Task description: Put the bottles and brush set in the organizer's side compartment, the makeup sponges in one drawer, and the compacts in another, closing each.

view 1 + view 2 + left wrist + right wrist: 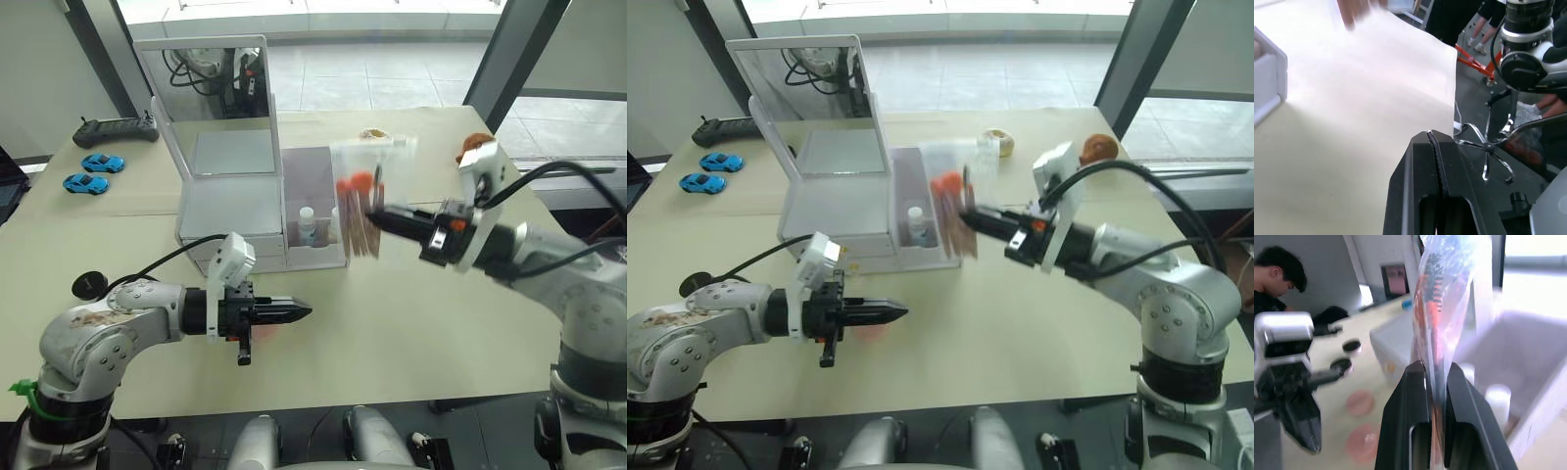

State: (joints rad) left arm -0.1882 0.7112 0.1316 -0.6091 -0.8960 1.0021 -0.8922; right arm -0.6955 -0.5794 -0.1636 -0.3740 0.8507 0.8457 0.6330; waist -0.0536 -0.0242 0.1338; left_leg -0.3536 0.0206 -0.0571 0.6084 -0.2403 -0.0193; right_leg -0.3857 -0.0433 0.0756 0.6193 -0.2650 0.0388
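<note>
The white organizer (233, 201) stands mid-table with its mirror lid up. Its translucent side compartment (315, 186) holds a white-capped bottle (308, 227). My right gripper (377, 217) is shut on the brush set (361, 196), a clear pouch of orange-headed brushes hanging upright just over the bin's right wall. My left gripper (299, 313) is shut and empty, low over the table in front of the organizer. Two pink makeup sponges (1360, 403) lie on the table beneath it. Two black compacts (1342, 365) rest further left, one showing at the table's left edge (88, 285).
A black game controller (118, 129) and two blue toy cars (93, 172) lie at the back left. A doughnut toy (997, 142) and a brown object (1099, 148) sit at the back right. A person (1278, 274) stands beyond the table.
</note>
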